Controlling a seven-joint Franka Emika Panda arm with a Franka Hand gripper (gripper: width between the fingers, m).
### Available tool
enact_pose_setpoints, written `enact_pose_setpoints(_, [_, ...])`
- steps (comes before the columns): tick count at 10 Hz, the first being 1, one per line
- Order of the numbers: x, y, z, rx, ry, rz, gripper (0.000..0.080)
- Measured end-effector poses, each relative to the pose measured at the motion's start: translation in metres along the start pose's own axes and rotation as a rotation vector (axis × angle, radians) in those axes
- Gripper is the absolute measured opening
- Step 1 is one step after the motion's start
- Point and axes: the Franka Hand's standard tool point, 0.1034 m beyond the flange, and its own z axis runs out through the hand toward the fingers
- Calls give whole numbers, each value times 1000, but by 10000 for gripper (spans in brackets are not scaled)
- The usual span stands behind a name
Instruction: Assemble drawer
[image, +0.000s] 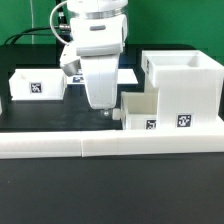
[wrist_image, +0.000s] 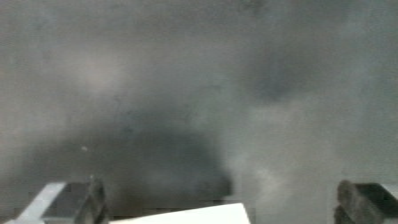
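Three white parts of the drawer show in the exterior view, all standing on the dark desk (image: 100, 195). The tall casing (image: 185, 90) is at the exterior view's right, mid-height in the frame. A small tray (image: 137, 114) sits low against the casing's left side, just right of the frame's centre. A second tray (image: 35, 86) stands well apart at the exterior view's left. The long border bars (image: 60, 146) run across the frame below them. The fingers (image: 102, 101) hang low at the frame's centre and point down at the desk. The small tray lies just beside them toward the exterior view's right, so it is by far the nearest part. Whether a fingertip touches its wall cannot be told from this angle. In the wrist view the fingers (wrist_image: 68, 204) are spread wide and hold nothing. A pale white corner (wrist_image: 199, 214) sits between them, clear of both pads. It is most likely the rim of the small tray, though the picture is too blurred to be sure. The coming move seems to turn on that offset. The tray is to one side of the fingers rather than squarely under them, so they would need to shift toward the casing to straddle a wall. The tray's long axis cannot be read with confidence here.
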Motion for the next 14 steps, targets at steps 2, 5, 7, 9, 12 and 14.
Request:
enact_pose_setpoints(2, [-1, 0, 1, 1, 1, -7, 648])
enact_pose_setpoints(5, [-1, 0, 1, 2, -2, -55, 648])
enact_pose_setpoints(7, [9, 4, 1, 5, -4, -139, 648])
enact_pose_setpoints(9, [29, 5, 5, 16, -14, -146, 648])
enact_pose_setpoints(12, [33, 7, 3, 8, -21, -50, 648])
enact_pose_setpoints(14, [17, 1, -1, -31, -23, 12, 648])
